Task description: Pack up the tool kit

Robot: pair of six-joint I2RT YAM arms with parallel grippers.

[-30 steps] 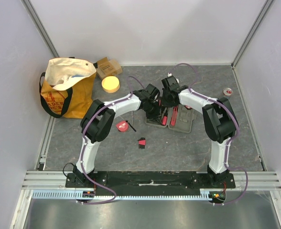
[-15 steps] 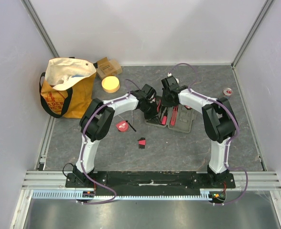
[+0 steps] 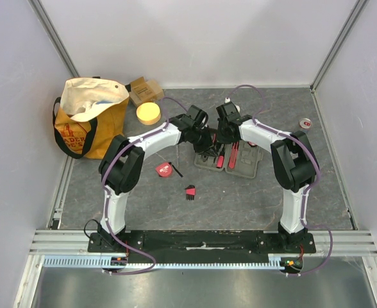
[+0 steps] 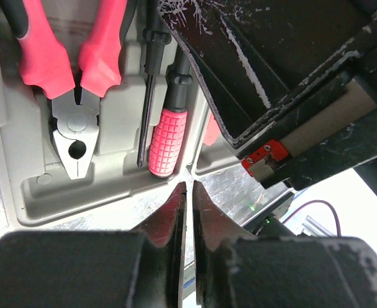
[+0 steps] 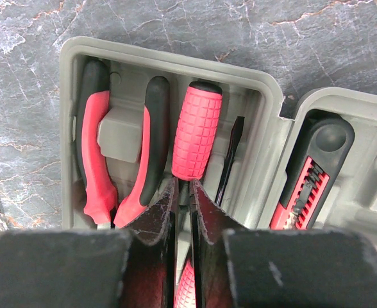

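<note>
The tool kit's grey-green case lies open mid-table. Its left half holds red-handled pliers, a red screwdriver and a thin black flat-blade driver. A red-and-black utility knife sits in the other half. My right gripper is shut and empty, just over the red screwdriver in the case. My left gripper is shut and empty, above the case's left half, facing the pliers and screwdriver.
A red tape measure and a red-and-black hex key set lie on the table left of the case. An orange-and-cream tote bag, a cardboard box and a yellow disc stand back left. A small roll lies far right.
My left arm has swung back and to the left, drawing its gripper a little away from the case. The right arm has stayed put over the screwdriver.
</note>
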